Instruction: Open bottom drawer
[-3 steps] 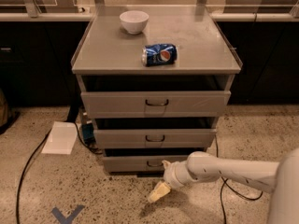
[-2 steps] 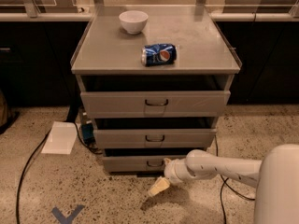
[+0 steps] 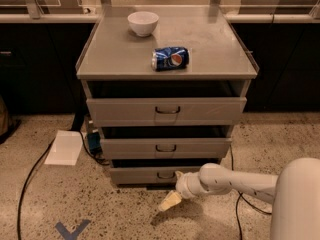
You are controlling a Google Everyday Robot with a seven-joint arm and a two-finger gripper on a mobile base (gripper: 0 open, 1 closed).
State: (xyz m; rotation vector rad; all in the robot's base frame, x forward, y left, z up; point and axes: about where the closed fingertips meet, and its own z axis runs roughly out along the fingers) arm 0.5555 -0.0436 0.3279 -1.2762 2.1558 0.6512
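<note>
The grey metal bottom drawer [image 3: 150, 174], the lowest and shortest-fronted of three, sits at the foot of the cabinet just above the speckled terrazzo floor [image 3: 100, 214], with its small dark loop handle [image 3: 166, 175] at the centre of the flat front and a dark gap above its top edge. Just below and to the right of that handle hangs the robot's pale cream pincer [image 3: 169, 202], tilted down and to the left toward the floor, apart from the drawer front; it is spread fully open, and nothing can be seen held in it. Behind it the white rounded arm [image 3: 235, 180] runs off to the lower right. Above, the mid-sized grey drawer front [image 3: 165, 148] and the tall wide grey top drawer front [image 3: 166, 111] each carry a similar handle. On the grey metal desk [image 3: 210, 49] that tops the cabinet a blue Pepsi soda can [image 3: 170, 58] lies on its side near the front, and a white round bowl [image 3: 143, 23] stands upright farther back to the left. A white sheet of paper [image 3: 64, 148] lies on the floor left of the cabinet, with a black cable [image 3: 31, 179] curving past it.
</note>
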